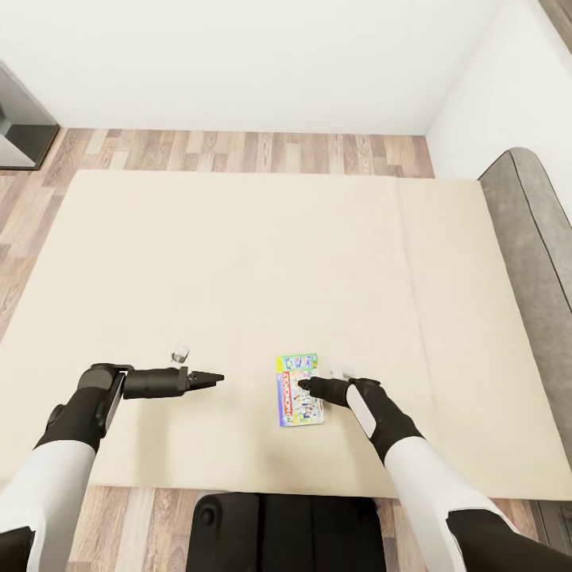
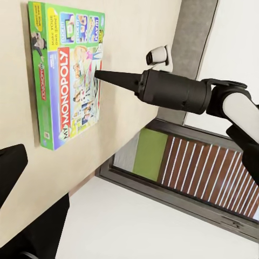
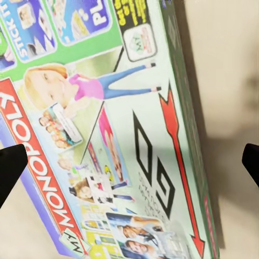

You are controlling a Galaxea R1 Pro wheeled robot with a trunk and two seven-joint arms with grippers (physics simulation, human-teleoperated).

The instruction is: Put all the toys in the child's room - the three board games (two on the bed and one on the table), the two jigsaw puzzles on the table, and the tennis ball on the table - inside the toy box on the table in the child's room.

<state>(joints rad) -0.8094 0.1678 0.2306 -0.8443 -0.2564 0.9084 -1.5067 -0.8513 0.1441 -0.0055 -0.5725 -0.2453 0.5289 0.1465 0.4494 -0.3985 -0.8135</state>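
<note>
The flat green-and-white Monopoly board game box (image 1: 299, 390) lies lengthwise toward the robot on the beige bed (image 1: 238, 262), directly beneath the right claw (image 1: 306, 386), released and much nearer than the left claw (image 1: 214, 379), whose state I cannot tell.

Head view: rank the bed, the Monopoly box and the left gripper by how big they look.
1. Bed, by far the largest.
2. Monopoly box.
3. Left gripper, its tapered dark fingers looking smaller than the box, though it sits above the mattress and nearer the camera.

walls (image 1: 238, 56): plain white | floor (image 1: 238, 151): light wood planks | grey headboard (image 1: 532, 254) at right
</note>
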